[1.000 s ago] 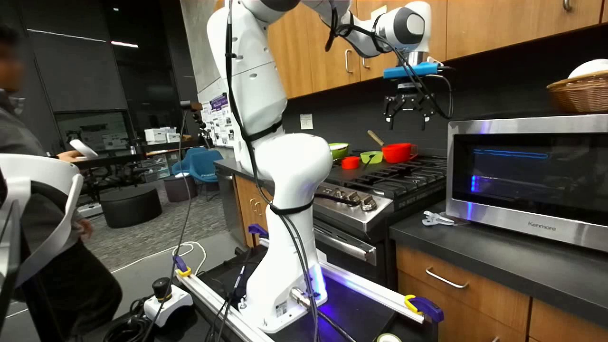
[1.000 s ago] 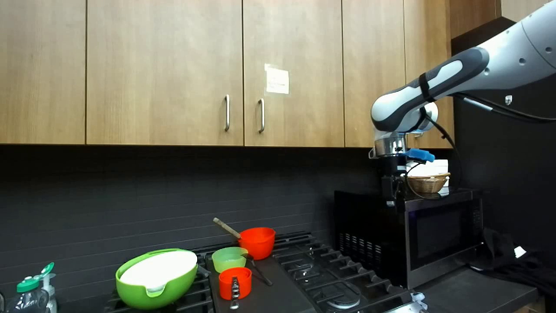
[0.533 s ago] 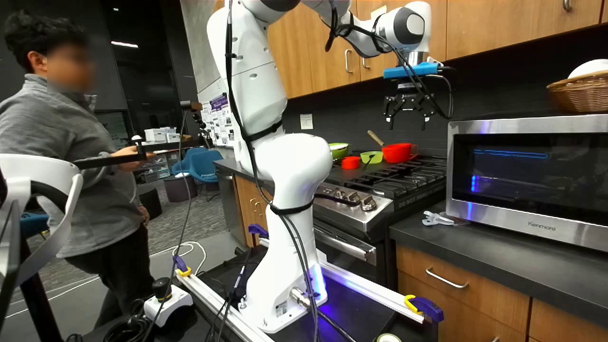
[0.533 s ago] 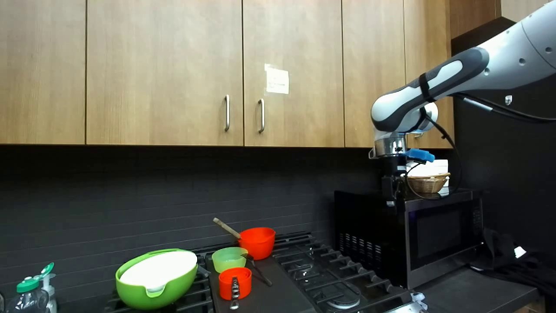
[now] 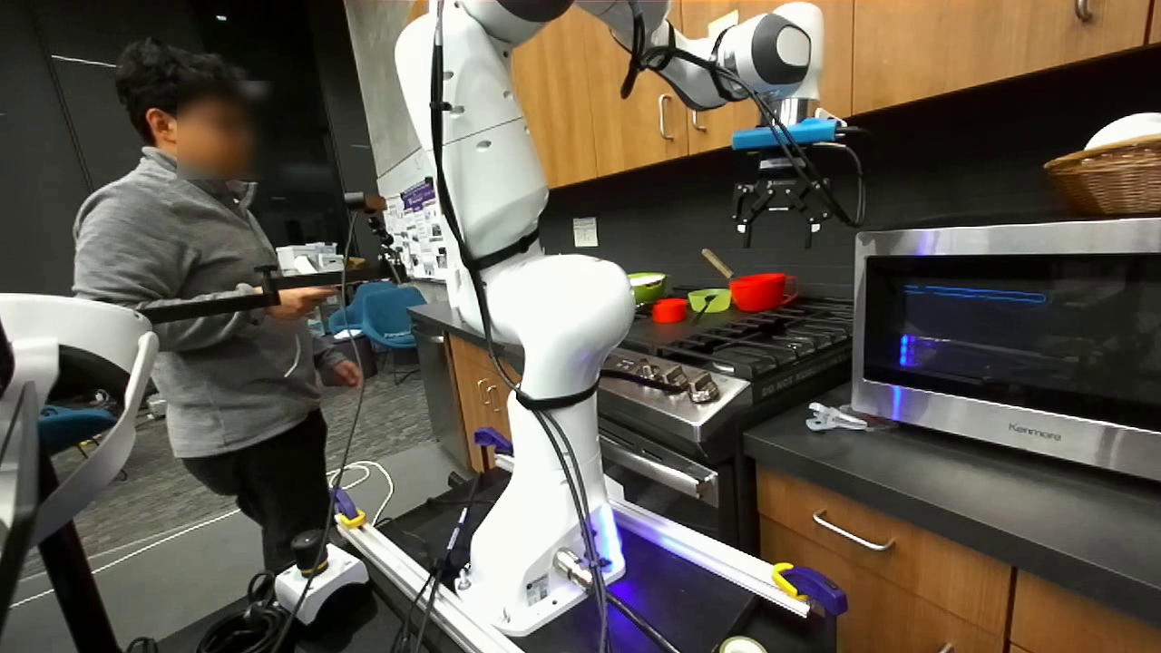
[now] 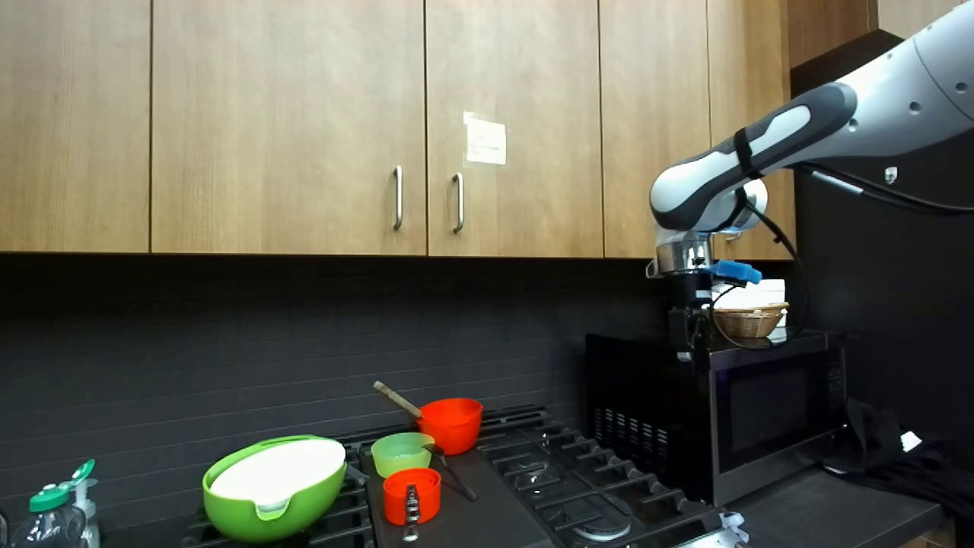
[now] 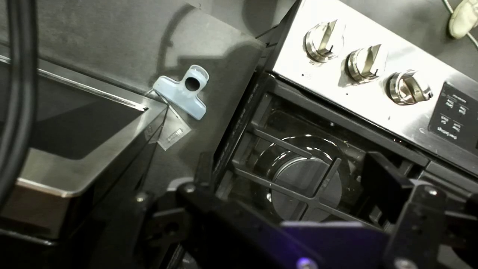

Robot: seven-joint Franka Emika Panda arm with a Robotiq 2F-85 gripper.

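Gripper point(image 5: 777, 238) pointing straight down, raised high over the stove point(image 5: 717, 413) near the microwave point(image 5: 1007, 345); fingers point(image 7: 384, 181) parted wide, nothing held. Wrist view: burner grate point(image 7: 315, 203) visible in the gap between them, well below. Microwave sits on the dark counter point(image 5: 871, 481), just beside the stove; wicker basket point(image 5: 1120, 181) on its top. Pale plastic clip point(image 7: 181, 95) lies on the counter between a corner of the microwave and the stove edge; clear labelled piece point(image 7: 173, 130) adjoins it, whether clamped cannot tell. Farther along the stove, in an exterior view: red pot point(image 6: 453, 435) with a wooden handle point(image 6: 397, 399) slanting up at its rim; light green cup point(image 6: 402, 459) with a fork point(image 6: 456, 476) leaning on it; red cup point(image 6: 396, 498) near these; then large green bowl point(image 6: 300, 517), white inside, all well apart from the gripper. Person point(image 5: 227, 317) in gray stands in the background.
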